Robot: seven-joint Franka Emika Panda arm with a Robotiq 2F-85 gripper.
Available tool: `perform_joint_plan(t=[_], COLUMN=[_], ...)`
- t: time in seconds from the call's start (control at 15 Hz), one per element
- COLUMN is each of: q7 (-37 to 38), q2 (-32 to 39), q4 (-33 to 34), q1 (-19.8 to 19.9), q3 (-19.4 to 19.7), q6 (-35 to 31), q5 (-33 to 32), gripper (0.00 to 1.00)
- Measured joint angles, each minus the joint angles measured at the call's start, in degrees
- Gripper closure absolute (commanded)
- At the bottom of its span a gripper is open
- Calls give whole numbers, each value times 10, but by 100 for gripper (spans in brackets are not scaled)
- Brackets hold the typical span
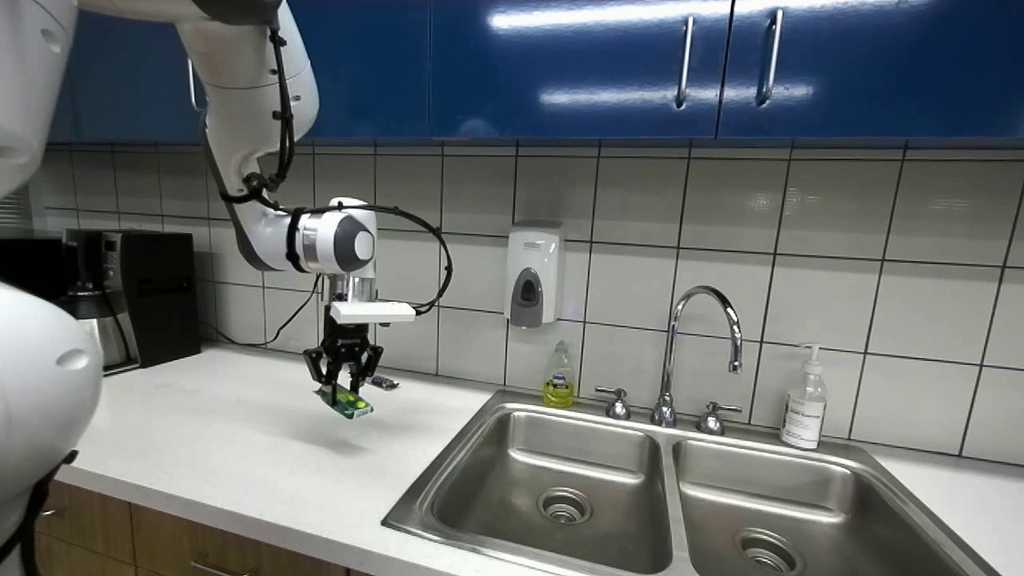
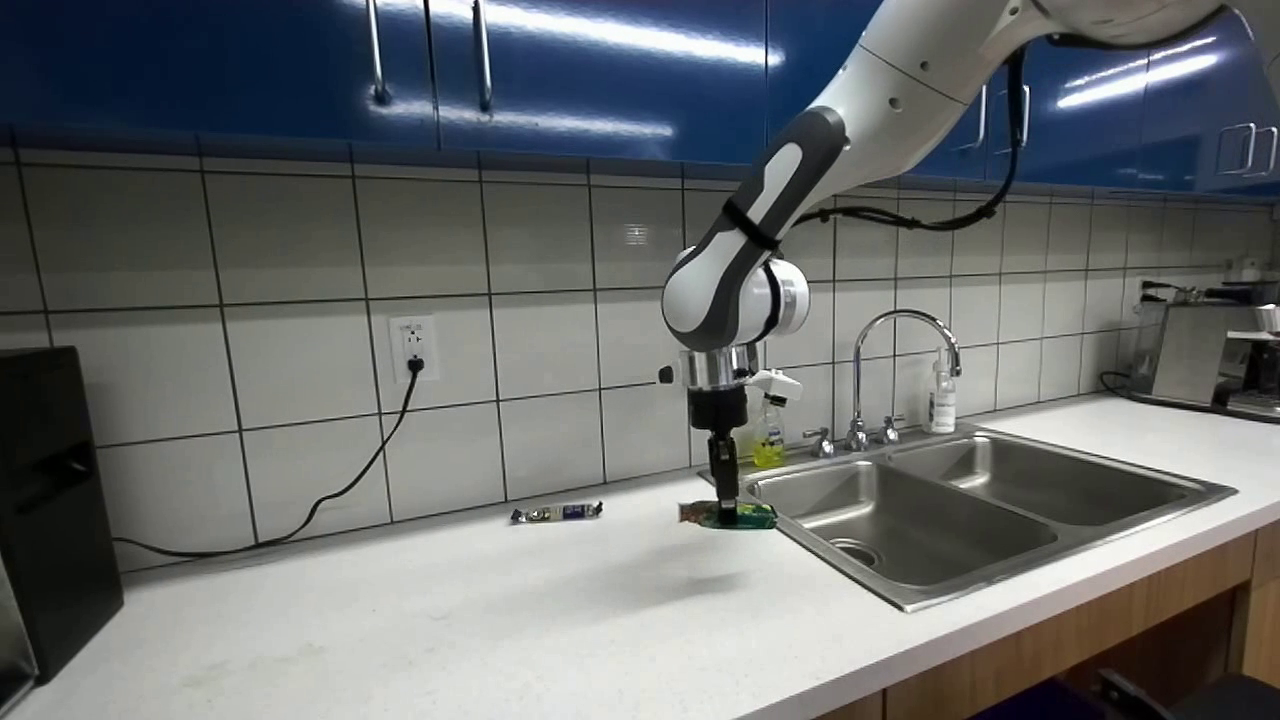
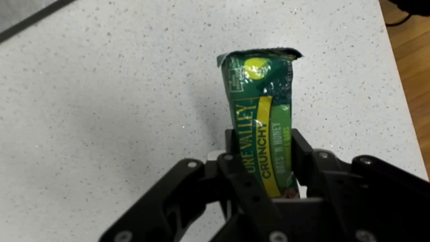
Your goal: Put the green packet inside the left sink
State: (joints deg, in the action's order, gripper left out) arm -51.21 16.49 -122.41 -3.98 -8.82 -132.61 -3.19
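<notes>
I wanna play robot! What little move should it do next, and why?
I'd probably move the green packet sideways toward the left sink, without lowering it, because the gripper holds it above the counter, not yet over that sink.

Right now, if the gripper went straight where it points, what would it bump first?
Probably the white countertop: the gripper points down, holding the green packet above it. The gap is unclear.

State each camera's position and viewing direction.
In an exterior view: camera off the arm, facing the tiled wall beyond the left sink; arm and gripper show.
In an exterior view: camera off the arm, facing slantwise along the counter; arm and gripper show.
Wrist view: camera above the gripper, facing down at the green packet; gripper shows.
Both exterior views share left sink and faucet.
</notes>
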Motion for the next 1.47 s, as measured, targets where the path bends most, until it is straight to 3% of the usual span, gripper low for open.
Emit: perform_joint_plan(t=[0.73,1.47], q7=[151,338], q2=[-90,-94], q4=[-62,-78], q1=[53,106], q3=[76,159], q6=[-24,-89], q5=[53,54], gripper=[85,85])
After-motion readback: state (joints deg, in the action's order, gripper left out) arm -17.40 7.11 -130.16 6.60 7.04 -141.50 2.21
